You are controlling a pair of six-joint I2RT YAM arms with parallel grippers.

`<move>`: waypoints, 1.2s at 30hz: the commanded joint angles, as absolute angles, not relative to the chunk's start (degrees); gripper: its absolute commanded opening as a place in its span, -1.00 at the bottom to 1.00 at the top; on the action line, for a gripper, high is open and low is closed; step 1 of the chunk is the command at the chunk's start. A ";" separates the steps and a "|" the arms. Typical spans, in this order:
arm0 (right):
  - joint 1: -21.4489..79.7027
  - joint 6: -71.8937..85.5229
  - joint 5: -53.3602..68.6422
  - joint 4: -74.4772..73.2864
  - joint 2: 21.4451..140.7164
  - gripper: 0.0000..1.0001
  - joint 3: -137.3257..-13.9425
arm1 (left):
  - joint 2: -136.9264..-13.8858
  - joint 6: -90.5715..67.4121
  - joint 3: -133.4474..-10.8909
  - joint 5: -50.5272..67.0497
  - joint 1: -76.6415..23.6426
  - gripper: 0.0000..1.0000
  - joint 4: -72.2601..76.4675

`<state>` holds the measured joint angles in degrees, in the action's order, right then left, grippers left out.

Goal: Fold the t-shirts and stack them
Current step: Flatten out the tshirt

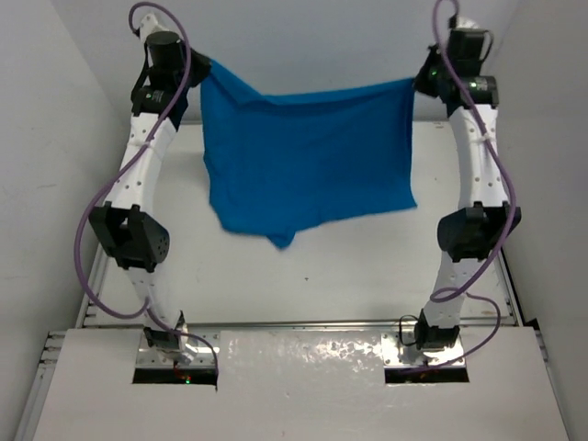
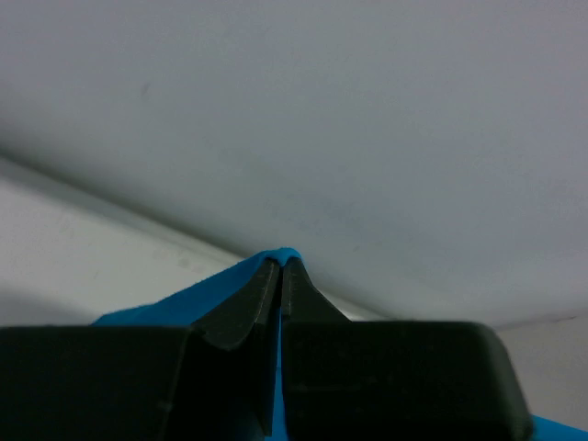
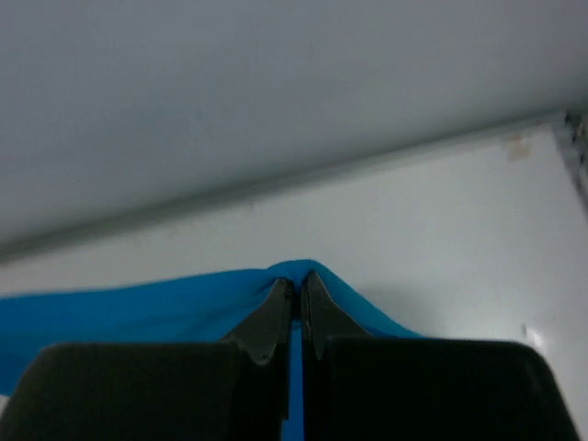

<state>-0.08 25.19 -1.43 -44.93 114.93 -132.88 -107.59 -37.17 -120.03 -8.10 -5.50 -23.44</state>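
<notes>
White table [image 1: 312, 276], matte, boxed in by plain white walls: back wall [image 1: 312, 37], L wall [image 1: 46, 138], R wall [image 1: 551, 110]. Glossy near board [image 1: 303, 377] w/ light glare.

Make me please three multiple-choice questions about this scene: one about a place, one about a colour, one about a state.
1. Where is the t-shirt?
A) in a pile at the near edge
B) hung at the far side between the left pincer and the right pincer
C) draped over one arm only

2. What colour is the t-shirt?
A) red
B) white
C) blue

3. How are the two pincers?
A) both shut on the t-shirt
B) both open
C) one open, one shut

Answers:
1 B, the top view shows it spread from one pincer to the other.
2 C, all views show blue cloth.
3 A, each wrist view shows the jaws closed on blue cloth.
</notes>
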 commanded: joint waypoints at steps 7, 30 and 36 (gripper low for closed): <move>-7.82 36.29 6.22 -16.87 109.08 -1.00 -132.11 | -105.94 -31.56 -130.64 -5.80 -4.66 -1.00 -9.06; -7.47 34.28 -1.84 -11.33 61.70 -1.00 -34.99 | -42.46 -39.89 -30.34 -13.72 -4.66 -1.00 -17.22; -7.47 39.11 -9.58 -18.54 62.23 -1.00 -29.80 | -37.19 -47.10 -17.68 -8.71 -4.66 -1.00 -18.28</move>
<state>-7.29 36.36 -3.46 -16.27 62.98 -31.03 -39.48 -42.26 -20.34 -10.46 -5.45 -18.48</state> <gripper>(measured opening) 0.002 0.006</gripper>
